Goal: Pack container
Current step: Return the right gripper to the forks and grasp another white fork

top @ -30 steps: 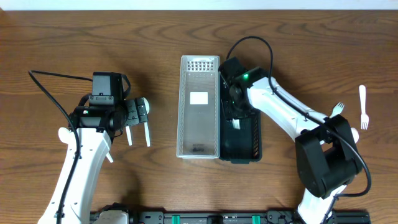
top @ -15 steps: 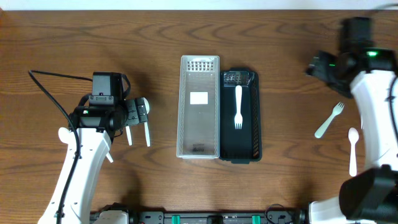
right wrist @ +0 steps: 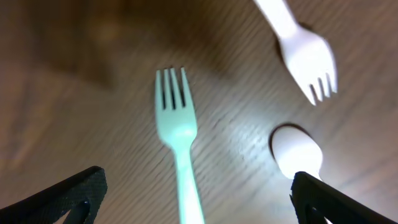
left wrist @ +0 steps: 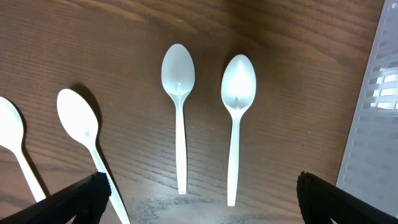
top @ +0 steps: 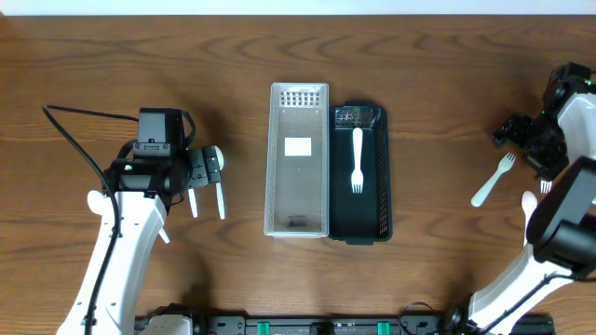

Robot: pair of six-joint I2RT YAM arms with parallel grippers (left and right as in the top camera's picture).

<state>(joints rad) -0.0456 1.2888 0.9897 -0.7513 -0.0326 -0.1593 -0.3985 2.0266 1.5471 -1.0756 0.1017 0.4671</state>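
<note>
A black container (top: pixel 372 209) stands beside a clear slotted tray (top: pixel 298 158) at mid-table, with a white fork (top: pixel 357 160) lying inside the black one. My right gripper (top: pixel 531 147) hovers at the far right, open and empty (right wrist: pixel 196 199), above a pale green fork (right wrist: pixel 177 143), a white spoon (right wrist: pixel 297 152) and another white fork (right wrist: pixel 305 50). My left gripper (top: pixel 207 172) is open and empty (left wrist: pixel 200 202) over several white spoons; two of them (left wrist: pixel 178 112) (left wrist: pixel 236 118) lie side by side between its fingers.
The clear tray's slotted wall (left wrist: pixel 379 106) borders the spoons on the right in the left wrist view. The green fork (top: pixel 492 179) and white spoon (top: pixel 528 203) lie near the table's right edge. A black cable (top: pixel 84 149) trails from the left arm.
My right arm has left the black container, where the white fork now lies, and swung to the far right over the loose utensils, opening its jaws. The left arm has not moved.
</note>
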